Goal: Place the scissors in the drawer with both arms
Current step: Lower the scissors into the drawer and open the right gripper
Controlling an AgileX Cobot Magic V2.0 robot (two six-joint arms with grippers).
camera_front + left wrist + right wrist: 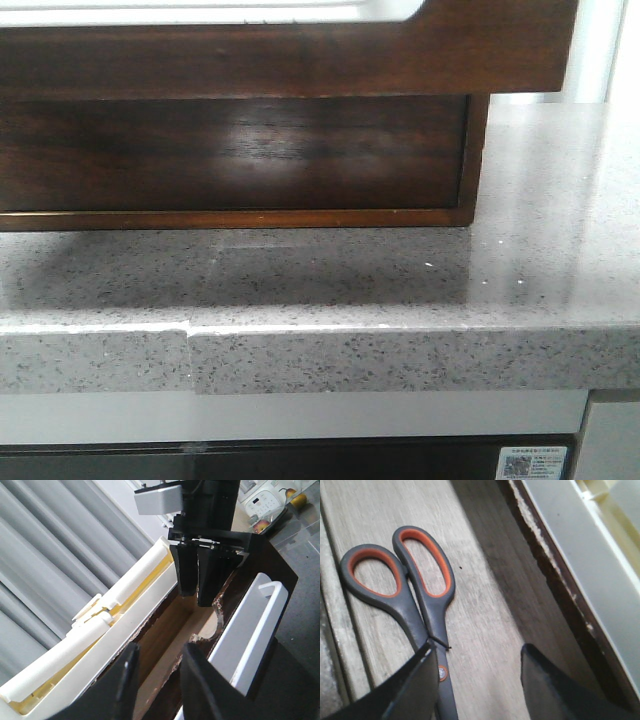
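Note:
The scissors [420, 600], grey with orange-lined loops and an orange pivot dot, lie flat and free on the light wooden floor of the drawer [485, 625]. My right gripper [477, 650] hangs open just above them. One finger covers the blades past the pivot, and nothing is between the fingers. Seen from the left wrist, the right gripper [196, 599] reaches down into the drawer [175, 630] at its far end. My left gripper [161, 649] is open over the drawer's near end, holding nothing. The front view shows only the dark-brown drawer front [480, 60] with its rounded cut-out, and no gripper.
The dark cabinet stands on a grey speckled counter [400, 290] whose front edge is close. A cream plastic box [100, 645] lies along one side of the drawer and a white tray rim [255, 625] along the other. A semicircular notch [210, 627] cuts the dark wall.

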